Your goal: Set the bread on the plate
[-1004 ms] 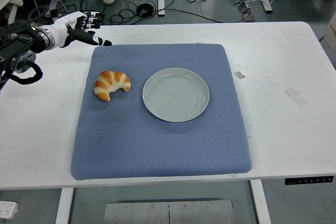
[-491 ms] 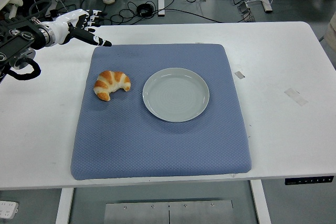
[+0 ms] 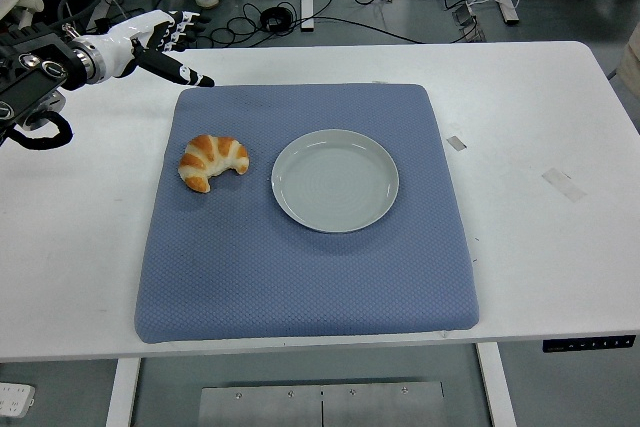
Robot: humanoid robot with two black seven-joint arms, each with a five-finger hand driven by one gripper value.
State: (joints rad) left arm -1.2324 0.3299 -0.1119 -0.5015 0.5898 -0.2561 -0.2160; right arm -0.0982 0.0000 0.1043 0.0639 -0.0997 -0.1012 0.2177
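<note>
A golden croissant (image 3: 212, 161) lies on the left part of a blue mat (image 3: 300, 277). Just to its right sits an empty pale grey plate (image 3: 335, 180), a small gap between them. My left hand (image 3: 165, 45) hovers over the table's far left, above and behind the mat's back left corner, well apart from the croissant. Its fingers are spread and hold nothing. My right arm is out of the picture.
The mat covers the middle of the white table (image 3: 550, 137). Small pieces of tape (image 3: 563, 183) lie on the right side. Cables and chair legs show on the floor beyond the far edge.
My left hand has drifted slightly up and back toward the table's far edge. The croissant and plate have not moved.
</note>
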